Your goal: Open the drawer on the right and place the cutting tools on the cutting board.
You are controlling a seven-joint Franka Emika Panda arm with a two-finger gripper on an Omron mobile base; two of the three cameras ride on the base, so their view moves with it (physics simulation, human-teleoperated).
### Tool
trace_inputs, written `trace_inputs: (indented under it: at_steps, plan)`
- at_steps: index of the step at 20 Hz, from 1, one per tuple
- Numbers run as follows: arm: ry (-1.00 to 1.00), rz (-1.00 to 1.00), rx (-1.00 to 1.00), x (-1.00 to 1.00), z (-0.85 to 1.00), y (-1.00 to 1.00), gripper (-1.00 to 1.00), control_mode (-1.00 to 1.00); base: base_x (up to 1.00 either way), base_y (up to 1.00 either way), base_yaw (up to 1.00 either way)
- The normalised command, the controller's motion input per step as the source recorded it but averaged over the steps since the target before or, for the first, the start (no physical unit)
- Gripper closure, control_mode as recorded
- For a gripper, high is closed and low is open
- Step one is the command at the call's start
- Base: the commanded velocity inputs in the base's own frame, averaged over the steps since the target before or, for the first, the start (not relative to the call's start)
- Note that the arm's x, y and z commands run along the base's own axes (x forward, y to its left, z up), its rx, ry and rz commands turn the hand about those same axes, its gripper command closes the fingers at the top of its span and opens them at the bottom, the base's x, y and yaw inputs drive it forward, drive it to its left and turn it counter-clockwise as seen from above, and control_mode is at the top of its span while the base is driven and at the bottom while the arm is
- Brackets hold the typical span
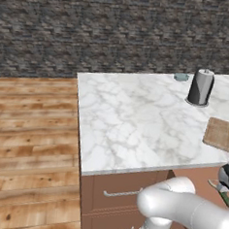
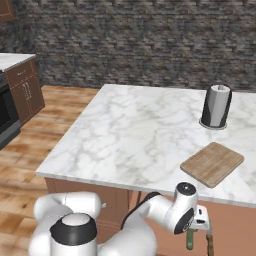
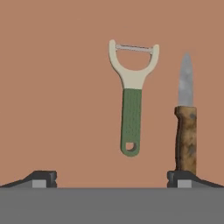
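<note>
The drawer point(image 3: 52, 87) on the right stands pulled out, its plain brown floor under my hand. On that floor lie the cutting tools side by side: a peeler point(image 3: 131, 105) with a dark green handle and a pale Y-shaped head, and to its right a knife point(image 3: 186, 120) with a mottled brown handle. My gripper point(image 3: 112, 180) hovers above them, open and empty, its right fingertip point(image 3: 180, 178) over the knife's handle end. From the right base view, the gripper point(image 2: 201, 224) hangs below the counter edge over the peeler point(image 2: 190, 243). The tan cutting board point(image 2: 212, 162) lies on the counter above.
A tall grey cylinder point(image 2: 216, 106) stands on the white marble counter point(image 2: 130, 135) behind the board. A small teal object point(image 1: 181, 76) sits at the counter's far edge. Shut drawers point(image 1: 122, 192) with metal handles are to the left. Wooden floor point(image 1: 32, 129) lies beyond.
</note>
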Motion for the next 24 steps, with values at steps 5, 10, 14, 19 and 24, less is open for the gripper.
trace_inputs:
  at_steps: [5, 10, 14, 19, 24]
  plan:
    - [0.0, 0.0, 0.0, 0.04, -0.31, 0.0, -1.0, -1.0, 0.0, 0.0, 0.0]
    - [0.0, 0.0, 0.0, 0.08, -0.28, 0.0, -1.0, -1.0, 0.0, 0.0, 0.0]
    - [0.0, 0.0, 0.0, 0.17, -0.13, 0.0, -1.0, -1.0, 0.0, 0.0, 0.0]
    - [0.0, 0.0, 0.0, 0.25, 0.0, -0.02, -1.0, -1.0, 0.0, 0.0, 0.0]
    - [0.0, 0.0, 0.0, 0.2, -0.08, -0.16, -1.0, -1.0, 0.0, 0.0, 0.0]
